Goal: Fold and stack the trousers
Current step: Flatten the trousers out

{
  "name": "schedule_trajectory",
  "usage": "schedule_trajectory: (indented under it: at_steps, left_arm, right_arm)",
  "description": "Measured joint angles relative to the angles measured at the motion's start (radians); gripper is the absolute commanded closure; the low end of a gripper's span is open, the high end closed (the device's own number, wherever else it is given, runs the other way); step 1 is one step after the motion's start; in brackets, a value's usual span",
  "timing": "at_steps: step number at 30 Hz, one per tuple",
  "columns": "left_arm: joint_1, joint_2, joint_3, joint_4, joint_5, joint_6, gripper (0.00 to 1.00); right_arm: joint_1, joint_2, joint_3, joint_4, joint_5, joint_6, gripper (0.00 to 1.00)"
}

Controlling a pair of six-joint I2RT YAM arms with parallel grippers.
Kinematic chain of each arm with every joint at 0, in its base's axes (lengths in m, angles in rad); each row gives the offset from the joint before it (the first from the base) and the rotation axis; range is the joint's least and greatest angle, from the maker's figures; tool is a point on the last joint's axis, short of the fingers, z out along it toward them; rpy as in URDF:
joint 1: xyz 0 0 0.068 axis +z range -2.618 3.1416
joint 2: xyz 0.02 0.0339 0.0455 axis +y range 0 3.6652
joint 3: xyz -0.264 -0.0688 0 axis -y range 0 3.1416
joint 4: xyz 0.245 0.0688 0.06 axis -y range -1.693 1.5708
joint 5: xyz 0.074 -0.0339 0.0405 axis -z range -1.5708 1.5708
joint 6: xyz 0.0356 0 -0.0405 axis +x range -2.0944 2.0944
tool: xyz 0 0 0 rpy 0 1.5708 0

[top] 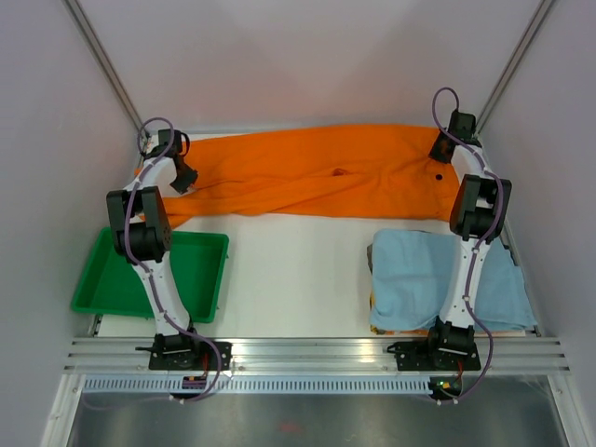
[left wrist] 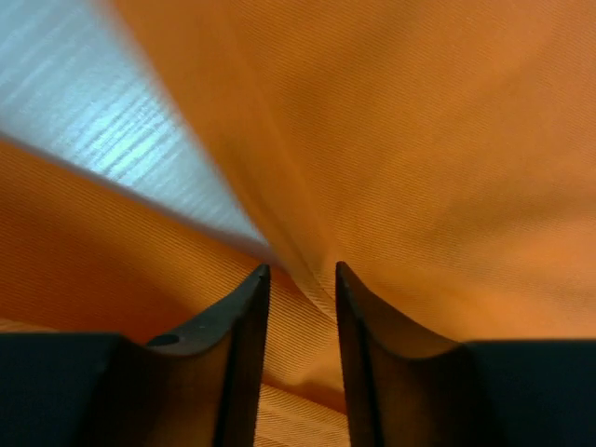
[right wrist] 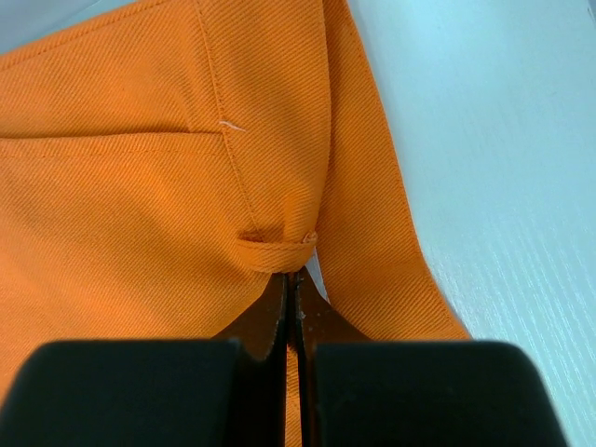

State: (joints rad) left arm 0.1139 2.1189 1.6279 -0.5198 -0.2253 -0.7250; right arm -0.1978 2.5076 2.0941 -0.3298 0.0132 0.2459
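Closest, my right gripper (right wrist: 291,284) pinches shut on the bright orange soft-fabric trousers (right wrist: 121,205). My left gripper (left wrist: 303,268) is partly open over a fold, its fingertips apart.

A white table (top: 298,270) is carrying three things. Orange trousers (top: 307,172) are lying stretched along its far side, with the waistband end sitting at the right and the legs running off to the left. A green tray (top: 196,270) is resting at the near left corner. A folded light blue cloth (top: 414,279) is lying at the near right, with something orange-tan showing under its near edge.
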Motion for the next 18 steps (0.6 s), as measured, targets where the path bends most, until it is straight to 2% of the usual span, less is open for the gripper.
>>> schedule_trajectory:
  at_steps: [2, 10, 13, 14, 18]
  left_arm:
    - [0.01, -0.014, -0.022, 0.021, -0.002, -0.037, 0.46]
    - [0.035, -0.023, -0.103, 0.059, -0.008, -0.122, 0.47]
    - [0.055, -0.038, -0.092, 0.063, -0.026, -0.116, 0.56]
    - [0.061, -0.038, -0.071, 0.06, -0.029, -0.105, 0.63]
    - [0.078, -0.014, 0.101, 0.061, -0.023, -0.053, 0.77]
  right_arm:
    - [-0.001, -0.003, -0.006, 0.004, -0.002, 0.003, 1.0]
    - [-0.003, -0.011, -0.027, 0.023, -0.002, 0.01, 1.0]
    - [-0.003, -0.012, -0.027, 0.024, -0.007, 0.006, 1.0]
    - [-0.003, -0.012, -0.027, 0.024, -0.009, 0.004, 1.0]
    - [-0.005, -0.013, -0.027, 0.022, -0.007, -0.003, 1.0]
